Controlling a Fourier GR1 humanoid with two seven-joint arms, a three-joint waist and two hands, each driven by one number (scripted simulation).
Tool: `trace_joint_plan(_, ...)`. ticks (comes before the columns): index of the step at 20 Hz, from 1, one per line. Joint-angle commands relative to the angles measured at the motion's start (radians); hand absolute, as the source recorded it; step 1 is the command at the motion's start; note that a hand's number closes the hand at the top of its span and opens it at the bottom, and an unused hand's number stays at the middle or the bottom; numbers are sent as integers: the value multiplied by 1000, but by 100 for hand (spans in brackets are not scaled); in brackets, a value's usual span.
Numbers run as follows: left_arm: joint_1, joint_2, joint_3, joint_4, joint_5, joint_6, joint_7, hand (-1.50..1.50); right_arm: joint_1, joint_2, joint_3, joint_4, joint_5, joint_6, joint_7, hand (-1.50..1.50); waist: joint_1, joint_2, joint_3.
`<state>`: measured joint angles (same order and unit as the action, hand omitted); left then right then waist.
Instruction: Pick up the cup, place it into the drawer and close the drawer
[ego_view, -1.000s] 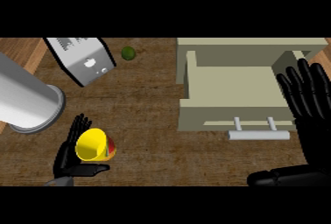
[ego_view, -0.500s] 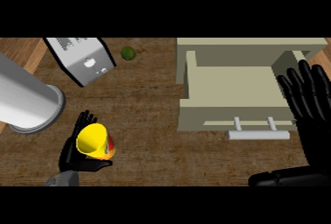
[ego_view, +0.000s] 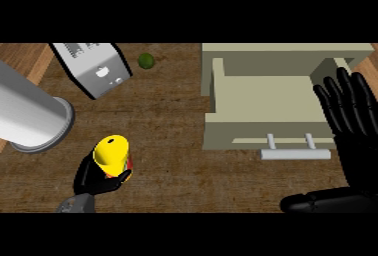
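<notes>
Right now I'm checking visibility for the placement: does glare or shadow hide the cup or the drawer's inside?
Head view: no glare on the cup, though the left hand hides its lower part; the drawer is evenly lit inside, with the right hand over its right edge.

Flat, even light — rather dim

Bare counter (ego_view: 177, 125) lies left of the open drawer (ego_view: 266, 100); right hand (ego_view: 351, 115) overhangs its edge.
</notes>
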<state>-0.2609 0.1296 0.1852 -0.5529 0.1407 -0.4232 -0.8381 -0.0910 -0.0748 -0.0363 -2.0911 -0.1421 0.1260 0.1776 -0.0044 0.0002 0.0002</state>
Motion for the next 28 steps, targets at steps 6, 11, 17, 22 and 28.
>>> trace_joint_plan(6, -4, -12, -6, -67, 5, 9, -137, 150, 2, -8, -13, 12, -6, 14, -21, -150, 4, -1, 0)
trace_joint_plan(11, 6, -4, 34, -15, 16, 69, -240, 150, 28, -21, -54, 11, -47, 37, -45, -150, -1, 1, -1)
trace_joint_plan(17, -24, -44, 64, -113, 62, 175, -200, 150, -19, -46, -77, -6, -67, 31, 7, -150, 5, -1, 0)
trace_joint_plan(22, 3, -45, 15, -313, 96, 117, -79, 150, -10, -19, -41, -9, -10, -8, 23, -150, 13, -5, 1)
trace_joint_plan(28, -18, -68, -81, -561, 87, 181, 159, 150, -32, -33, -63, -8, -45, -2, 47, -150, 12, -4, 1)
